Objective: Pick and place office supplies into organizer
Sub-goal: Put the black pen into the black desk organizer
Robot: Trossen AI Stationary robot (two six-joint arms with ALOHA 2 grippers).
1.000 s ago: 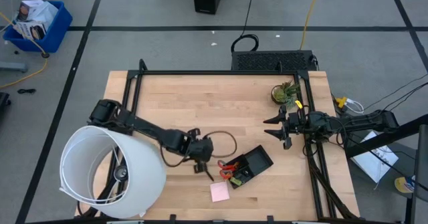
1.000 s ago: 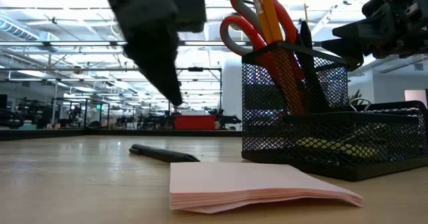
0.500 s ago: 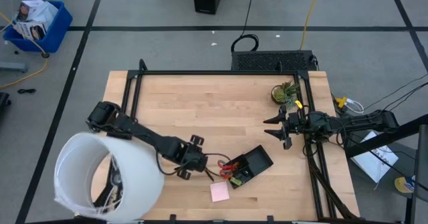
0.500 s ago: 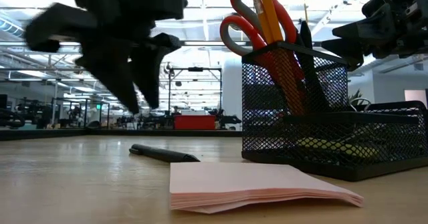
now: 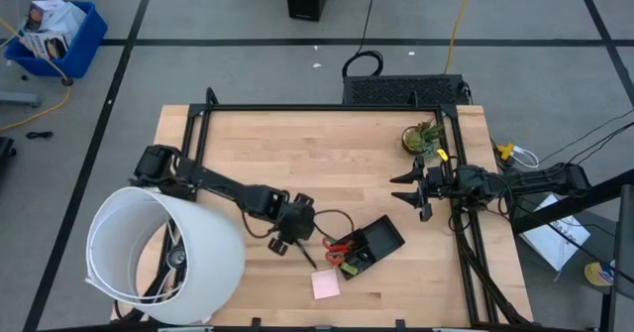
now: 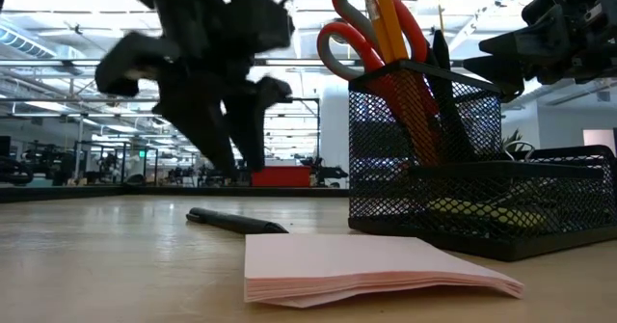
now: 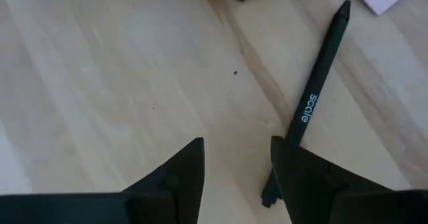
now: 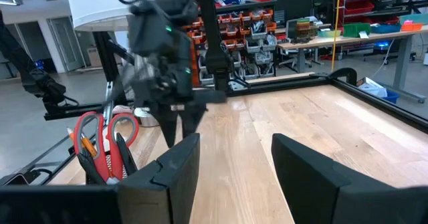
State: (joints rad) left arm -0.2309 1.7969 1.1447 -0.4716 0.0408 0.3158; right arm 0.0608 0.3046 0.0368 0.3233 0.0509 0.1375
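A black pen lies flat on the wood, left of the black mesh organizer. My left gripper hovers open just above it, and the pen's near end sits beside one finger without touching. In the low view the left gripper hangs above the pen. Red-handled scissors and an orange pencil stand upright in the organizer. The pink sticky-note pad lies flat on the table in front of it. My right gripper waits open near the table's right edge.
A large white lampshade-like cylinder covers the table's near left corner. A small potted plant stands at the far right. A black frame rail runs along the far edge. Bare wood spans the middle of the table.
My left gripper swung toward the near left edge, turning about its wrist. It then came back right toward the pen and now hangs over it. The white cylinder shifted with the arm and returned. The pen, pad and organizer stayed put.
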